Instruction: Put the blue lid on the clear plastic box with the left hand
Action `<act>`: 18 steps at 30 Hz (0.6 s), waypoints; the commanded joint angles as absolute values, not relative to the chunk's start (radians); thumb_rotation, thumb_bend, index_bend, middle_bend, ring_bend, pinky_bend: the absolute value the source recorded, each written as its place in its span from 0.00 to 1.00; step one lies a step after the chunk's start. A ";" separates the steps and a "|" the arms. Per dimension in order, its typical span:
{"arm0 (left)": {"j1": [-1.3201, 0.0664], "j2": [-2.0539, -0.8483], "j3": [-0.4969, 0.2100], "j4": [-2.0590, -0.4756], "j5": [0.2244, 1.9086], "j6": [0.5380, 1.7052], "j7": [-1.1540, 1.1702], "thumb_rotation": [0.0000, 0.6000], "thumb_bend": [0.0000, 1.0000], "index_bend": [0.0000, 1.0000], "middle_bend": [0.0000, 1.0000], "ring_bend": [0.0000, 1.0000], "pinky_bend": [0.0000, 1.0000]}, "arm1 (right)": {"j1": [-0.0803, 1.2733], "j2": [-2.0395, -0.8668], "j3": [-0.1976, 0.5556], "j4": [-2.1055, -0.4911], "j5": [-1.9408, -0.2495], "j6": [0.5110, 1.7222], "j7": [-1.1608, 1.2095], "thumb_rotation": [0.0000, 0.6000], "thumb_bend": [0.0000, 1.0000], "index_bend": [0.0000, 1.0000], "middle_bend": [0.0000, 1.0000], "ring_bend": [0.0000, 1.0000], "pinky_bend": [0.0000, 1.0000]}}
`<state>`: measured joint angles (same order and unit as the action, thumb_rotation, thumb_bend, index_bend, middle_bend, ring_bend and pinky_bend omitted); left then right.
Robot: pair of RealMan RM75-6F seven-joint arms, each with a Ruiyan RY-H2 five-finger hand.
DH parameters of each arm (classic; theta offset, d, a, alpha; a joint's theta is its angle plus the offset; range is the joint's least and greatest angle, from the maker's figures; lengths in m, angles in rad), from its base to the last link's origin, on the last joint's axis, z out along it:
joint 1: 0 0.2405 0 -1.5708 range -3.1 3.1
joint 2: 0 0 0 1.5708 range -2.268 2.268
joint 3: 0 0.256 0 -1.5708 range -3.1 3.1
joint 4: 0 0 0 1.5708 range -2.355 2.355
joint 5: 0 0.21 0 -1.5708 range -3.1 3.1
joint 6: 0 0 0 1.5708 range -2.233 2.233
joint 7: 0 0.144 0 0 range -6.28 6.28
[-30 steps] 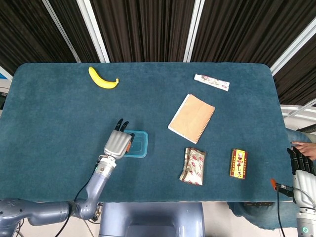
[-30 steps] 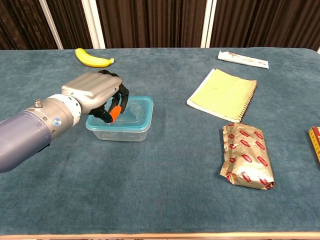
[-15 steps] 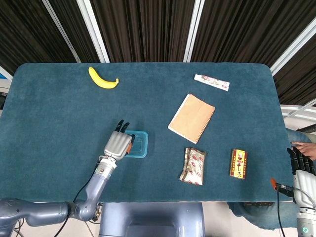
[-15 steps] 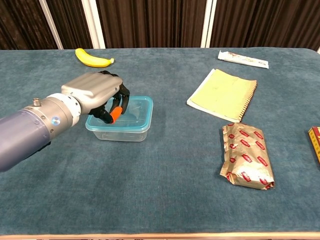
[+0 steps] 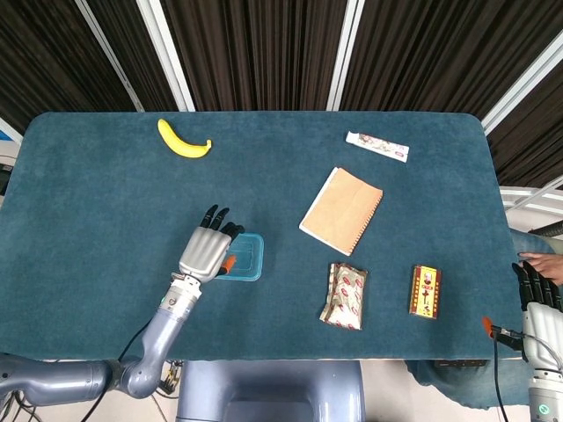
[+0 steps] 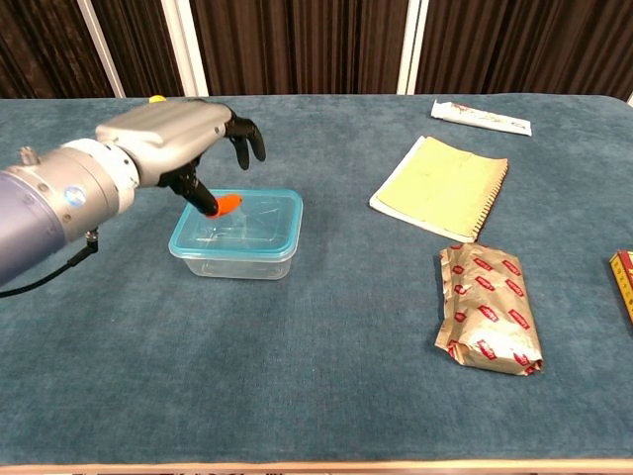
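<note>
— Where is the clear plastic box [image 6: 237, 236] now?

— It stands on the tabletop [image 5: 106, 202], in the near left part, and the blue lid [image 6: 259, 220] lies already on top of it. In the head view the box shows just to the right of my left hand [image 5: 205, 253].

— And your left hand, does it hold something?

— No, it holds nothing. In the chest view my left hand [image 6: 178, 141] hovers above the far left corner of the box with its fingers [image 6: 247, 138] spread apart. One orange fingertip [image 6: 226, 204] points down toward the lid; I cannot tell whether it touches the lid.

— What about your right hand?

— My right hand [image 5: 538, 294] is at the right edge of the head view, off the tabletop. Its dark fingers point to the far side and I see nothing in them, but I cannot tell if it is open or closed.

— What else lies on the tabletop?

— A banana [image 5: 183, 141] lies far on the left. A notebook [image 6: 442, 187] lies to the right of the box, well apart from it. Near the notebook, on its near side, is a foil snack packet [image 6: 489, 309]. A small yellow and red box [image 5: 426, 291] lies right of that packet. A white tube [image 5: 377, 146] lies at the far right.
</note>
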<state>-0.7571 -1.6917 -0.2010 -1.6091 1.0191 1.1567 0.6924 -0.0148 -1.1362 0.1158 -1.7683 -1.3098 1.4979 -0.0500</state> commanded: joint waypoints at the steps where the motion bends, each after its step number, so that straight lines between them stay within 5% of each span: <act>1: -0.765 -1.674 -0.210 -1.639 0.998 1.122 0.676 1.00 0.36 0.31 0.31 0.05 0.00 | -0.015 -1.136 0.116 -1.769 -1.309 1.497 -0.049 1.00 0.27 0.04 0.00 0.00 0.00; 18: -0.824 -1.741 -0.225 -1.588 0.987 1.126 0.709 1.00 0.53 0.64 0.53 0.08 0.00 | -0.014 -1.134 0.116 -1.772 -1.305 1.493 -0.047 1.00 0.27 0.04 0.00 0.00 0.00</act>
<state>-0.8239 -1.7402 -0.2260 -1.5893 0.9859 1.1247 0.7094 -0.0143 -1.1335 0.1160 -1.7717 -1.3049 1.4928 -0.0469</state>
